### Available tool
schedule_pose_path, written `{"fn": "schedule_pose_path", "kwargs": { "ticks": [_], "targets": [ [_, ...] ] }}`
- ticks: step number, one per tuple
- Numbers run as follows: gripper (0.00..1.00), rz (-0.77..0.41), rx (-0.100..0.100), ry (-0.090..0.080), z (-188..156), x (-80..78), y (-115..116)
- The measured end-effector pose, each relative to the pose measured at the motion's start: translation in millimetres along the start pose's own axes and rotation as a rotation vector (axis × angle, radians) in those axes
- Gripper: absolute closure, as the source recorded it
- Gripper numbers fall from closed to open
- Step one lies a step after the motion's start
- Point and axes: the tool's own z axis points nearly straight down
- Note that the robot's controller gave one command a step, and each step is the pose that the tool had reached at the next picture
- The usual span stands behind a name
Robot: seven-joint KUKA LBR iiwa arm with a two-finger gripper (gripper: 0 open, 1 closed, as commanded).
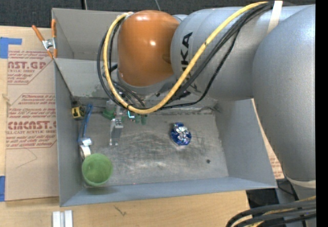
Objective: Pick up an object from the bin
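The gripper (116,132) hangs below the orange wrist cover (146,49), over bare floor near the far wall of the bin (154,190), left of middle; whether it is released or clenched cannot be told. A blue-handled tool (85,127) lies just beside it toward the left wall. A green cup (96,168) sits in the near left corner, and a crumpled blue-and-white wrapper (180,134) lies well apart, rightward.

A green cup (96,169) sits in the near-left corner of the bin (154,190). Just beyond it, a blue tool (86,121) with a silvery end lies along the left wall, with a yellow piece (77,112) beside its far tip. Well apart, right of centre, a crumpled blue-and-white thing (180,134) rests on the floor.
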Motion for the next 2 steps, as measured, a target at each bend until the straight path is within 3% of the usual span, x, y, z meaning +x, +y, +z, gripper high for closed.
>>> {"fn": "schedule_pose_path", "kwargs": {
  "ticks": [1,2],
  "targets": [
    [0.0,-0.003,0.004,0.006,89,79.8,-19],
    [0.0,-0.075,-0.006,-0.019,112,60.4,-6]
  ]
}}
